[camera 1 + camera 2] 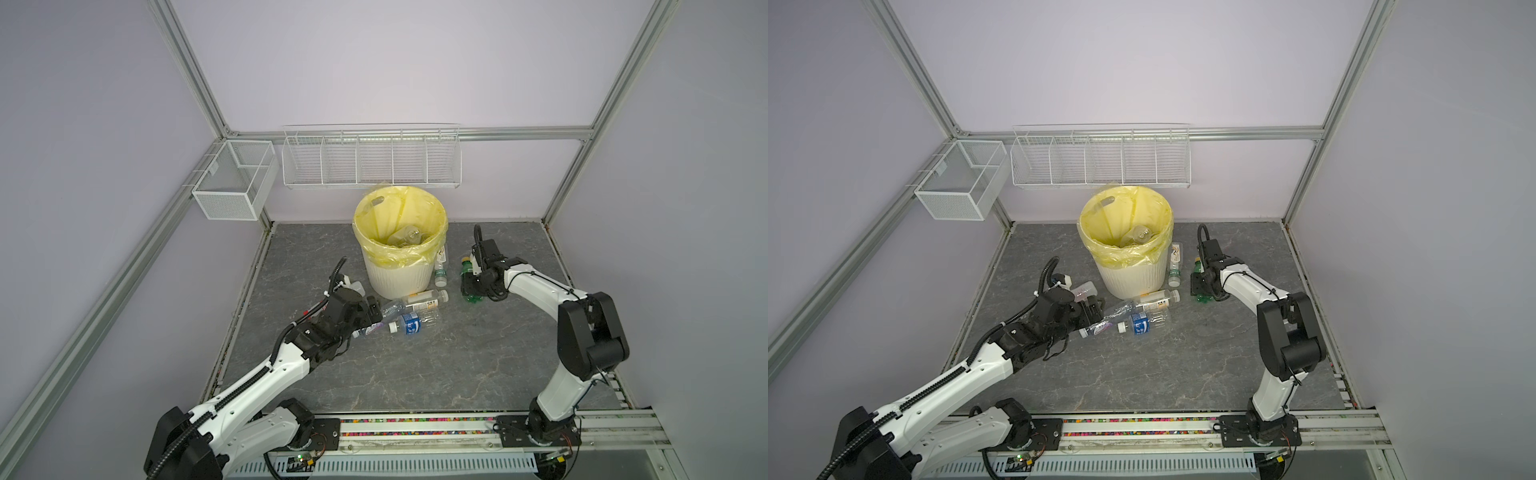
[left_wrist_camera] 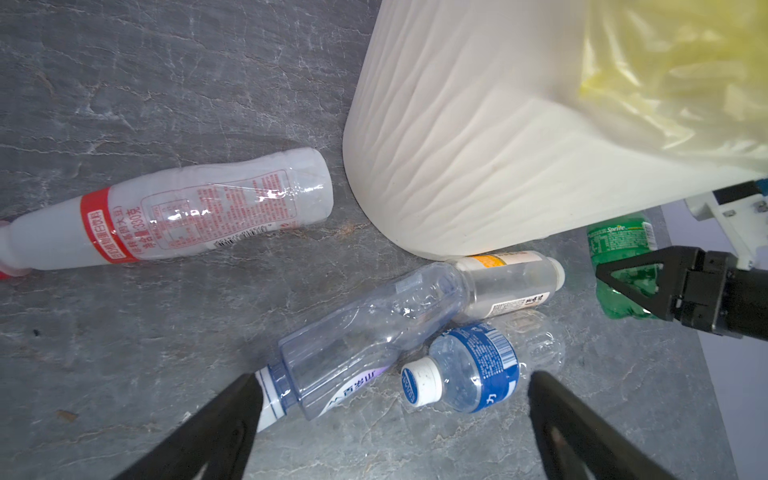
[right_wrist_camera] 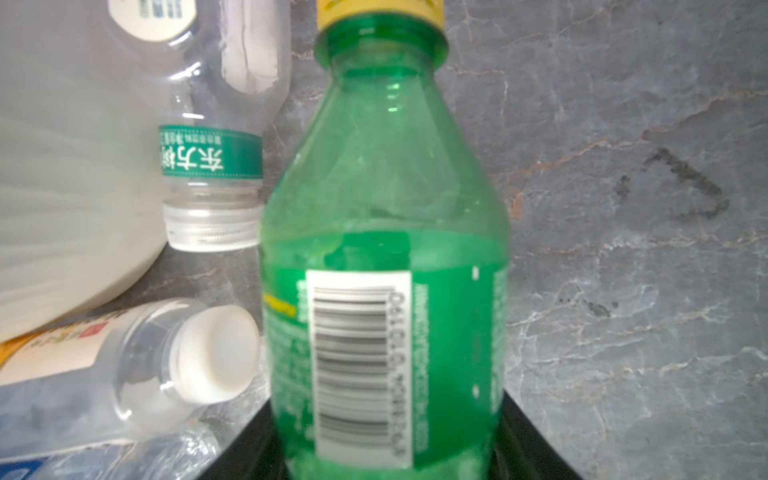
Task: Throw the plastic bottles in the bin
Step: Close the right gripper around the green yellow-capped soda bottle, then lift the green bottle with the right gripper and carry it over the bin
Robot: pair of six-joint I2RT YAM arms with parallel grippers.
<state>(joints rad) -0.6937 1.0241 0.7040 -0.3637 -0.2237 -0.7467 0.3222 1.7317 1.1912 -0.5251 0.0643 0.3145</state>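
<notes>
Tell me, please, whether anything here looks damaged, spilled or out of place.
The clear bluish plastic bottle lying by the round cream ribbed bin is dented and creased along its body. The grey stone-patterned tabletop bears a dark smudge. Nothing looks spilled.

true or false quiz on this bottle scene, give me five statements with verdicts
1. The bin already has bottles inside. True.
2. The left gripper is holding a bottle. False: it is open, over the blue-label bottle, which lies on the table.
3. The right gripper has its jaws against both sides of the green bottle. True.
4. The green bottle has a red cap. False: the cap is yellow.
5. The red-label bottle stands upright. False: it lies on its side near the bin.
</notes>
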